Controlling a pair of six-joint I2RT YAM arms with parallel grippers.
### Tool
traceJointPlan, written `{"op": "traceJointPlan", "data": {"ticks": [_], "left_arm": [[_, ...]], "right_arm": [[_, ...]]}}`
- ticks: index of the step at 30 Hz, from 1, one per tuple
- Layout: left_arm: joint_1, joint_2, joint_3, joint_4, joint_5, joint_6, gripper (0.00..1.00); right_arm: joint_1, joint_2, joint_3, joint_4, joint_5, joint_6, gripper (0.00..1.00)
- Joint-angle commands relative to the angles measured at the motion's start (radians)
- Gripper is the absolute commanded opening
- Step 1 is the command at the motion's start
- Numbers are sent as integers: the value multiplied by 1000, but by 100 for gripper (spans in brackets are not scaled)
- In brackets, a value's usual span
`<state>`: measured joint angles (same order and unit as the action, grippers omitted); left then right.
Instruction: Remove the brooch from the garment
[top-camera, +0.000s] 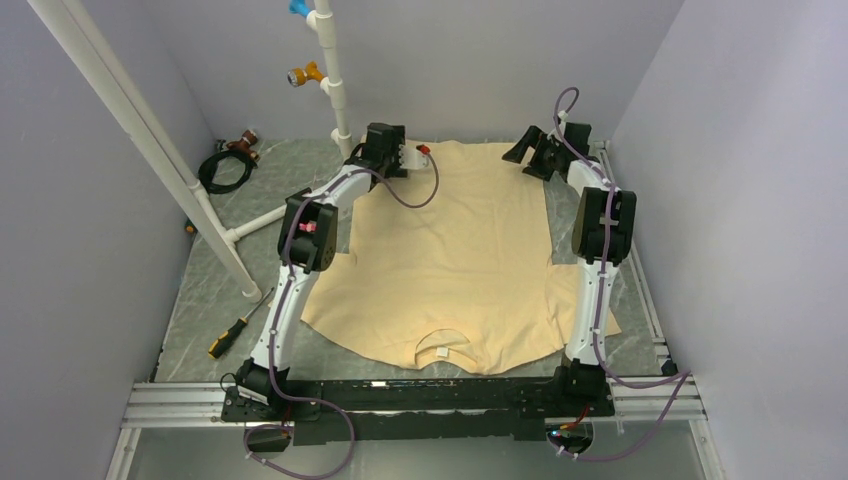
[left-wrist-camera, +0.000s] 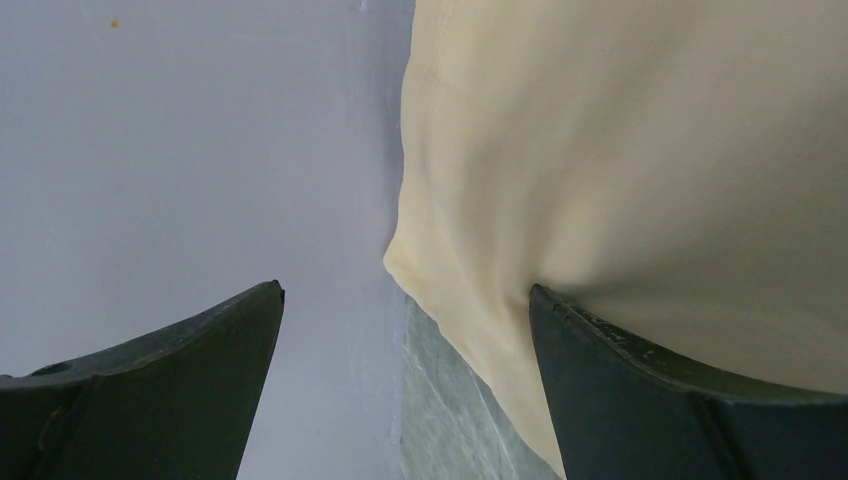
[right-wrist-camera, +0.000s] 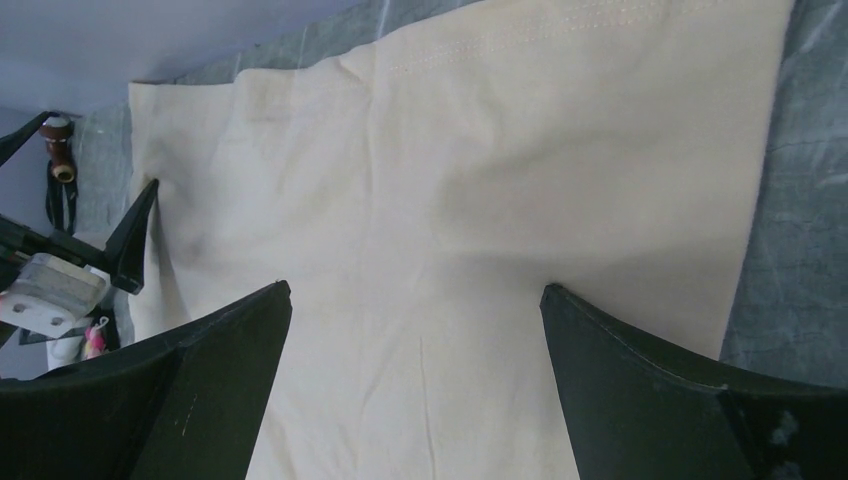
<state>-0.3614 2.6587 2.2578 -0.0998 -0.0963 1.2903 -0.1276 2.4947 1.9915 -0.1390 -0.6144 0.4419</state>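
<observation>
The beige garment (top-camera: 460, 250) lies flat on the table, its neckline with a white label (top-camera: 441, 352) towards the arm bases. The brooch shows in no view. My left gripper (top-camera: 383, 135) is open and empty at the far left hem corner. In the left wrist view (left-wrist-camera: 405, 290) the cloth (left-wrist-camera: 620, 150) is bunched against the right finger, with the back wall to the left. My right gripper (top-camera: 530, 150) is open and empty over the far right part of the shirt. In the right wrist view (right-wrist-camera: 415, 290) only plain cloth (right-wrist-camera: 480, 200) lies between its fingers.
A white pipe frame (top-camera: 200, 190) stands at the left, with an upright (top-camera: 335, 70) at the back. A black cable coil (top-camera: 225, 165) lies at the far left. A screwdriver (top-camera: 237, 330) lies left of the shirt. Walls close in on three sides.
</observation>
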Motion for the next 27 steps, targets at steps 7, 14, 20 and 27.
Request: {"op": "traceJointPlan", "data": {"ticks": [7, 14, 20, 27], "left_arm": [[4, -74, -81, -22, 5, -35, 99], [-63, -147, -25, 38, 48, -149, 99], [-118, -327, -91, 24, 122, -276, 99], [-163, -659, -345, -165, 279, -470, 99]], "right_arm": [[-13, -109, -67, 22, -12, -77, 100], [11, -308, -117, 47, -46, -180, 100], [11, -485, -196, -1, -89, -290, 100], [11, -693, -258, -305, -174, -620, 100]]}}
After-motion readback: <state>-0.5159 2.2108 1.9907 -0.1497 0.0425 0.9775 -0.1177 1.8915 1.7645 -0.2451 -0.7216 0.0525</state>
